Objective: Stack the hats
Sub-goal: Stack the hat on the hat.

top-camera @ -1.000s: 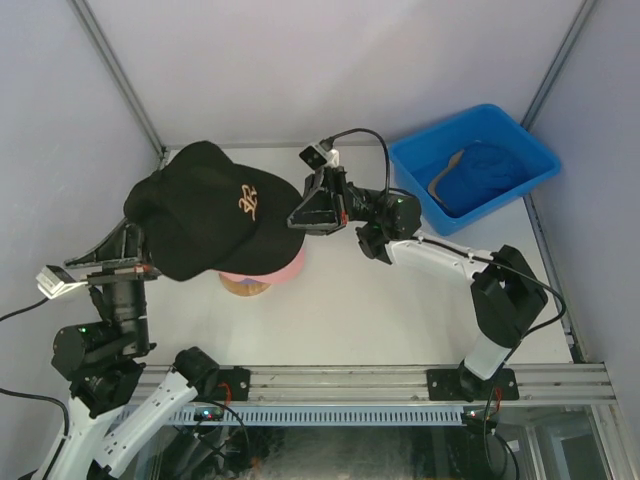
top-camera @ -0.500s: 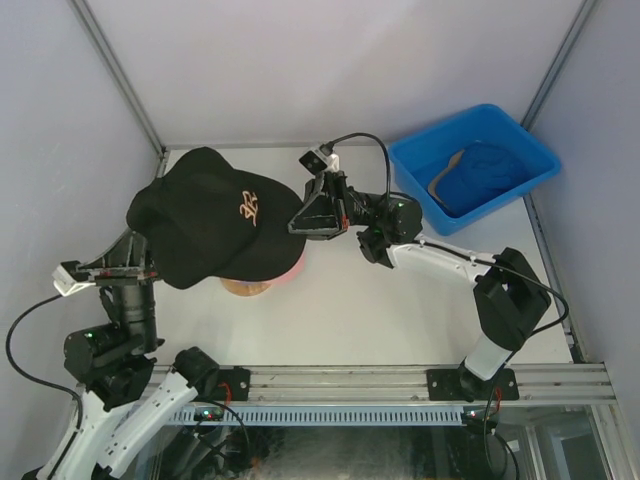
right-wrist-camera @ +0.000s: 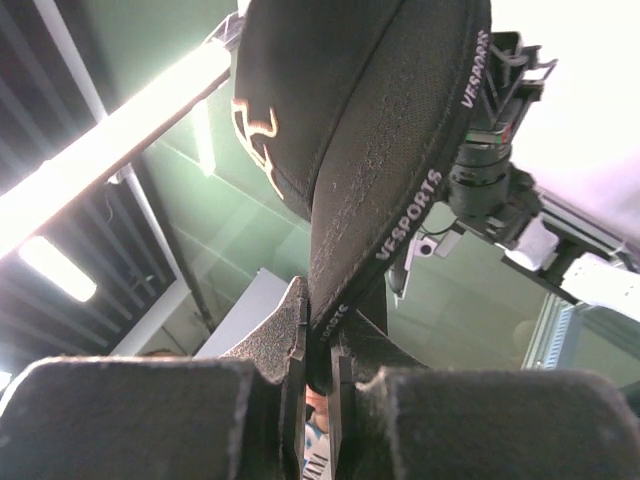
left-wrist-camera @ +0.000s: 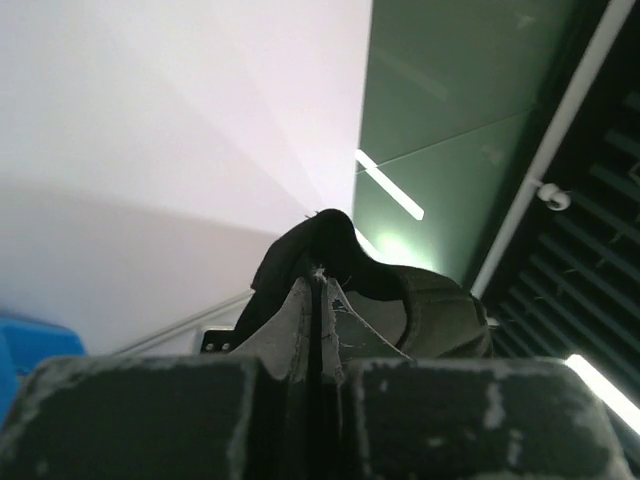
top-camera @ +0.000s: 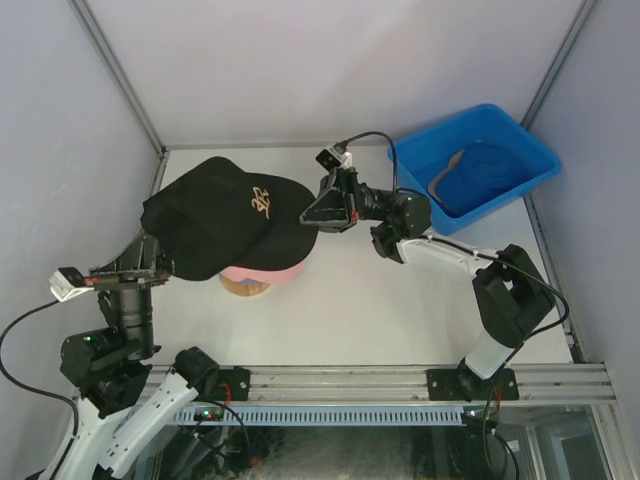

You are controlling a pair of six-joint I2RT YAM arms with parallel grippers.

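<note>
At the far right corner of the desk, you see the blue bin holding a blue cap. Left of centre, the black cap hangs over the pink cap, which sits on the wooden stand. Your right gripper is clamped on the black cap's brim; your left gripper pinches its rear fabric, jaws closed tight

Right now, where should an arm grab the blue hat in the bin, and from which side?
Likely pinch the blue hat by its tan-edged brim, coming from above: the brim lies exposed at the bin's left end, while the crown is soft and bunched.
</note>
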